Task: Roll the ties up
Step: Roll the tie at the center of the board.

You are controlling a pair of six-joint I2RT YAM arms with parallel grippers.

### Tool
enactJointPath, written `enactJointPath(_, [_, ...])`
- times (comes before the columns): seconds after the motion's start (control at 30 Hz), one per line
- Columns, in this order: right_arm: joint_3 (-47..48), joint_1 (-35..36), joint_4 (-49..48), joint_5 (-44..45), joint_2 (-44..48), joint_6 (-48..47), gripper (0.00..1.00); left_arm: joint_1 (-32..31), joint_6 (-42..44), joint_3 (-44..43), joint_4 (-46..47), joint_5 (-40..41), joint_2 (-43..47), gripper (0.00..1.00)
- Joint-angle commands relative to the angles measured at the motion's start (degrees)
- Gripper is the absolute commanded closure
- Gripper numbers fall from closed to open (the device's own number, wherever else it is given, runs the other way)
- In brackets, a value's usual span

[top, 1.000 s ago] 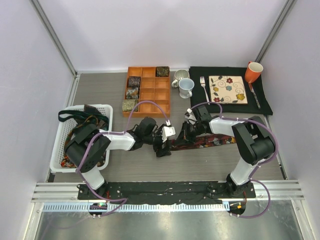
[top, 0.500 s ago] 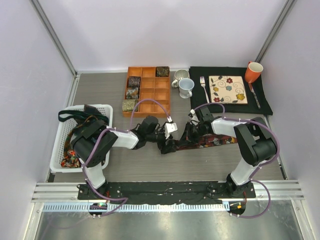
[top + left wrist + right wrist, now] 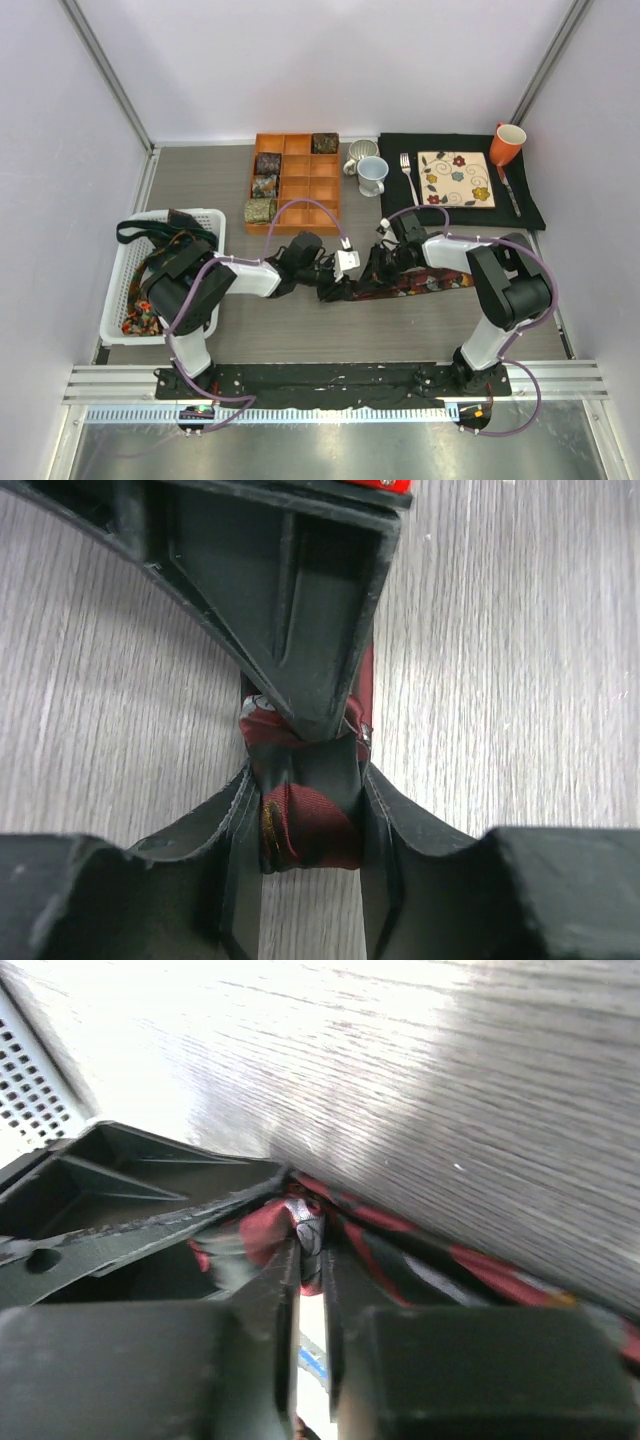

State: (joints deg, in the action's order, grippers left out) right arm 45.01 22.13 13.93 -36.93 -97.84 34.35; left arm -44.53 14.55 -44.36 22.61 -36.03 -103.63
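A maroon patterned tie [image 3: 425,281] lies flat across the table's middle, its left end folded into a small roll. My left gripper [image 3: 335,287] is shut on that rolled end [image 3: 310,825]. My right gripper [image 3: 372,270] meets it from the right and is shut on the same end of the tie [image 3: 312,1235]. Several finished tie rolls [image 3: 264,185] sit in the orange compartment tray [image 3: 310,190]. Loose ties [image 3: 160,255] are heaped in the white basket [image 3: 215,217] at the left.
A black placemat [image 3: 400,205] at the back right carries a floral plate [image 3: 455,178], a fork [image 3: 408,175] and a knife [image 3: 510,195]. An orange mug [image 3: 507,143] stands at its corner. Two mugs [image 3: 368,168] stand beside the tray.
My left gripper has moved right and a little farther from the near edge while open, closing on my right gripper, and has just shut on the tie's end. The right arm has hardly moved.
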Motion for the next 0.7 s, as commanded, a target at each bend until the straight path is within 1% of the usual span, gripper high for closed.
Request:
enactJointPath(0.0, [-0.99, 0.81, 5.22, 12.24, 0.54, -4.90, 0.74, -0.11, 7.86, 0.23, -13.98, 7.02, 2.99, 0.81])
enactJointPath(0.03, [-0.46, 0.81, 6.01, 11.62, 3.24, -4.99, 0.70, -0.11, 9.87, 1.11, -16.52, 8.07, 4.39, 0.82])
enactJointPath(0.1, [1.04, 0.72, 7.50, 9.78, 5.37, -4.73, 0.60, -0.11, 10.85, 1.90, -18.03, 9.05, 5.28, 0.84])
enactJointPath(0.17, [2.00, 0.81, 8.21, 8.28, 8.10, -4.12, 0.57, -0.11, 11.47, 2.08, -19.80, 9.31, 5.72, 0.84])
enactJointPath(0.27, [2.10, 0.90, 6.99, 4.94, 10.99, -2.19, 0.57, -0.55, 10.42, 1.03, -20.32, 10.10, 5.20, 0.84])
enactJointPath(0.4, [2.27, 2.47, 1.46, 1.43, 11.19, 3.08, 0.53, -0.73, 10.85, -0.29, -21.03, 10.45, 4.23, 0.83])
enactJointPath(0.5, [3.06, 4.67, -1.53, 1.50, 8.99, 5.37, 0.52, -0.82, 11.38, -1.08, -21.47, 10.54, 3.62, 0.81])
enactJointPath(0.63, [5.17, 6.87, -2.07, 3.44, 5.30, 4.94, 0.52, -0.82, 11.38, -1.52, -21.47, 10.19, 3.18, 0.79])
enactJointPath(0.67, [5.69, 7.31, -2.16, 4.05, 4.42, 4.76, 0.53, -0.91, 11.29, -1.61, -21.47, 10.10, 3.00, 0.78])
